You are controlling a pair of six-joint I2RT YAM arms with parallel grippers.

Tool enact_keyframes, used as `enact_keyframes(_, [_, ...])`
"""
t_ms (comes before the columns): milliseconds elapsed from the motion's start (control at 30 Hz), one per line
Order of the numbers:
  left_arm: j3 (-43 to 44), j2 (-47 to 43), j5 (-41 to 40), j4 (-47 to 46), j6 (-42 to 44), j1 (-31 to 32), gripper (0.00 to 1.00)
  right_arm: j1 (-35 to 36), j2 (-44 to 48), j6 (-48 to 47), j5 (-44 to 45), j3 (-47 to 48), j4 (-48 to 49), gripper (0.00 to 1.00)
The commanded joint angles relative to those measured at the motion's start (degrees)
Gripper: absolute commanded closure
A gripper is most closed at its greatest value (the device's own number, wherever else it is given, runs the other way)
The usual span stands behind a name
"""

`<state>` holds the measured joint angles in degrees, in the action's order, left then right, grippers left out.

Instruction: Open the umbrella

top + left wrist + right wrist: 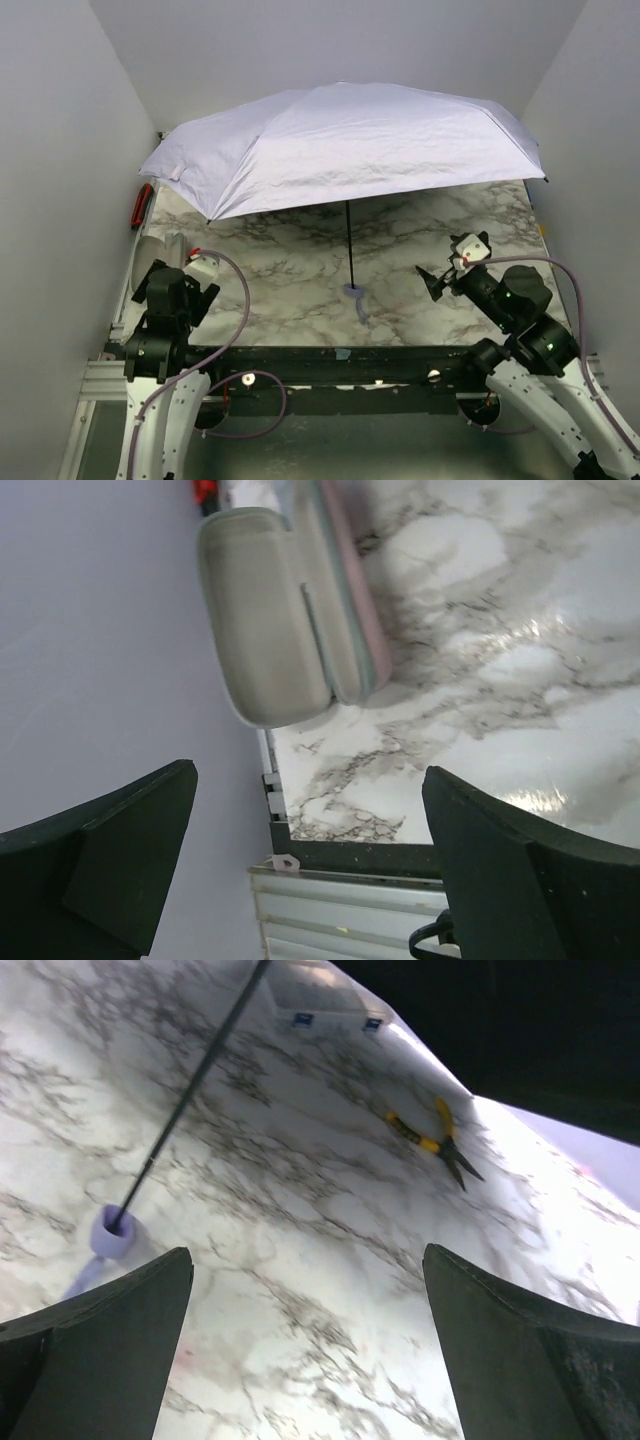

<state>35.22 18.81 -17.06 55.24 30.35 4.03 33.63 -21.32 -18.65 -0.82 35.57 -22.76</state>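
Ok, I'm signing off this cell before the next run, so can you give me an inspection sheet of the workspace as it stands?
Surface: glossy marble-pattern table.
Job's things: umbrella open, lavender fabric spread above the far table; shaft near upright; handle knob resting on the table.
Clutter: grey zip case at the left edge; yellow-handled pliers under the umbrella; red item by the left wall.
Hands: left hand open, empty; right hand open, empty.
Cables: left cable and right cable loop from the arms.
Surroundings: plain light walls on three sides.
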Motion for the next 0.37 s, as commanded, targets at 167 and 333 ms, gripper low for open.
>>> enact_keyframes(167, [-0.13,-6.22,-8.28,-9.83,-6.05,-3.55,0.02,-1.86,6.95,-9.73,8.86,-0.43,-10.39,0.00])
enact_keyframes(333, [0.21,-8.22,-8.30,-10.86,-6.01,-3.51,0.01,-3.10,7.60,-9.03,8.96,-0.69,-10.12,0.00])
